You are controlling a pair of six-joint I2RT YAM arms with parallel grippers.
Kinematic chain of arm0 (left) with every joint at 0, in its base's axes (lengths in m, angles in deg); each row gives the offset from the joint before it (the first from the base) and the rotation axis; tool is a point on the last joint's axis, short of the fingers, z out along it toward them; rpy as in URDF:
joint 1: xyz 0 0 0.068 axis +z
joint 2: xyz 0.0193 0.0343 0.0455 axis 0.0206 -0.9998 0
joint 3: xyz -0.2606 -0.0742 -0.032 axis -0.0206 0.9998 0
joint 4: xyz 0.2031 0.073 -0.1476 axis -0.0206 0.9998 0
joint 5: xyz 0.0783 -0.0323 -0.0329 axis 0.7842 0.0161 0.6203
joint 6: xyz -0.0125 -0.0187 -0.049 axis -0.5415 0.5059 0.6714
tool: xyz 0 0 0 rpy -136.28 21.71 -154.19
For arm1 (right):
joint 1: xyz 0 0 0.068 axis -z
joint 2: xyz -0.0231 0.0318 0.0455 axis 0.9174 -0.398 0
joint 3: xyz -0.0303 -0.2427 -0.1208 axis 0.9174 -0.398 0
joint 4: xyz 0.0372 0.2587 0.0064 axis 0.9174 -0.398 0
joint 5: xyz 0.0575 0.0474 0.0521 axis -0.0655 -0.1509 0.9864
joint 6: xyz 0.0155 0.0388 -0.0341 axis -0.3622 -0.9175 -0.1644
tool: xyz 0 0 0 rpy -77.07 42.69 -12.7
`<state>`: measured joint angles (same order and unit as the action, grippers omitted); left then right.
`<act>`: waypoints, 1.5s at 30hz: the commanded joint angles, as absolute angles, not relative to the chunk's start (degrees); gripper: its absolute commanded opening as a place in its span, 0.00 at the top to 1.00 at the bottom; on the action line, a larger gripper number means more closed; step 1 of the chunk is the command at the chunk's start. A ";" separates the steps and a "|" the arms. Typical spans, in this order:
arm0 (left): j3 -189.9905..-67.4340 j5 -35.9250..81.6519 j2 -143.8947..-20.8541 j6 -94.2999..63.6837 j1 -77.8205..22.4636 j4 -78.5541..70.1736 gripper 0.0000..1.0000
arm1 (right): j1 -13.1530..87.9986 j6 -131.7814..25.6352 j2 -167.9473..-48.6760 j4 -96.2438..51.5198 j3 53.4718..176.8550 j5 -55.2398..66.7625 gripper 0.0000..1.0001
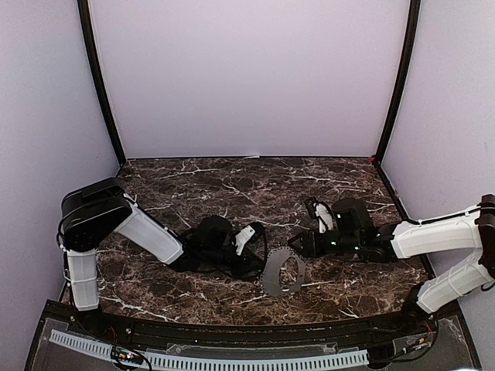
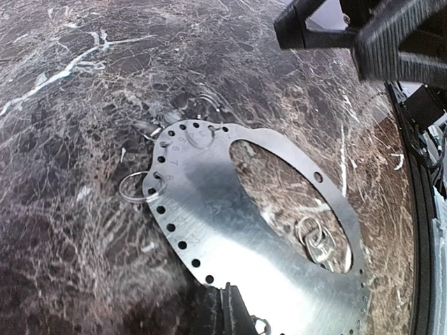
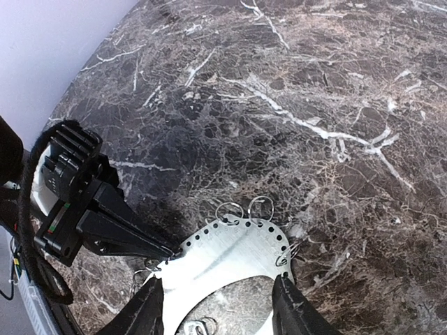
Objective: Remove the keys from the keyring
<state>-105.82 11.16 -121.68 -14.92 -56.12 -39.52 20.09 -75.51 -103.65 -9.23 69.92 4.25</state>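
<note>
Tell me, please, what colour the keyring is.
The keyring is shiny pale grey, with holes along its rim; clearest in the left wrist view.

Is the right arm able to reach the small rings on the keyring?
Likely yes: the right tool, open, is at the keyring; the rings lie just ahead, and the left tool grips aside.

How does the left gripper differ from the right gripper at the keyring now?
The left gripper is shut, its tips pinching the rim of the keyring; the right gripper has its fingers apart, clear of it. The left gripper bites one spot on the edge; the right gripper hangs above the keyring and does not press it. Both are black, at the same keyring.
</note>
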 commanded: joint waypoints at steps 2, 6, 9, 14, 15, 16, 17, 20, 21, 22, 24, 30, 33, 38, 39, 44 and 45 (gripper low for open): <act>-102.86 8.24 -112.61 -13.79 -56.37 -41.55 1.00 | 20.37 -71.45 -97.48 -2.45 67.16 9.47 0.45; -101.13 6.76 -107.29 -11.29 -56.37 -41.50 1.00 | 20.24 -69.74 -94.70 2.31 64.56 15.45 0.42; -101.58 6.51 -104.08 -10.12 -56.37 -38.63 1.00 | 19.91 -69.30 -94.35 4.92 63.60 18.65 0.39; -101.26 6.28 -98.51 -8.83 -56.29 -35.65 1.00 | 19.53 -68.59 -92.35 6.92 62.09 17.88 0.31; -100.80 6.36 -97.11 -8.54 -56.29 -35.56 1.00 | 19.53 -68.56 -91.77 6.92 61.99 17.82 0.31; -100.30 6.55 -95.67 -8.30 -56.29 -35.62 1.00 | 19.53 -68.57 -91.54 6.92 61.84 17.67 0.30; -99.72 6.87 -94.05 -8.15 -56.17 -35.59 1.00 | 19.52 -68.58 -91.34 6.66 61.73 17.45 0.30; -98.22 10.79 -89.14 -7.62 -55.39 -33.40 1.00 | 19.45 -69.44 -91.22 7.16 60.63 15.64 0.30; -97.66 12.92 -87.82 -7.33 -54.83 -32.09 1.00 | 19.46 -70.49 -91.07 7.45 60.07 13.63 0.30; -96.74 15.14 -86.69 -6.73 -53.98 -30.97 1.00 | 19.51 -71.50 -91.18 7.49 59.53 11.86 0.30; -93.95 17.65 -84.63 -4.02 -51.09 -30.25 1.00 | 19.44 -72.92 -92.02 7.43 58.79 9.94 0.30; -86.44 19.27 -83.17 1.62 -42.30 -28.67 1.00 | 12.60 -72.23 -100.97 3.10 62.28 2.27 0.37; -84.52 20.85 -83.18 2.53 -39.98 -27.60 1.00 | 6.33 -68.89 -107.38 -3.20 67.03 -6.84 0.37; -82.08 25.58 -82.67 2.64 -38.44 -25.15 1.00 | 0.46 -66.58 -115.00 -6.39 71.12 -14.32 0.37; -81.65 25.95 -82.56 2.66 -38.37 -25.00 1.00 | -0.15 -66.22 -115.62 -6.50 71.31 -15.64 0.37; -80.53 28.20 -82.94 2.82 -38.19 -23.47 0.93 | -4.01 -64.11 -118.15 -12.09 73.79 -21.95 0.36; -80.32 28.48 -82.92 2.90 -38.23 -23.40 0.88 | -4.64 -63.88 -118.42 -13.23 74.31 -23.14 0.36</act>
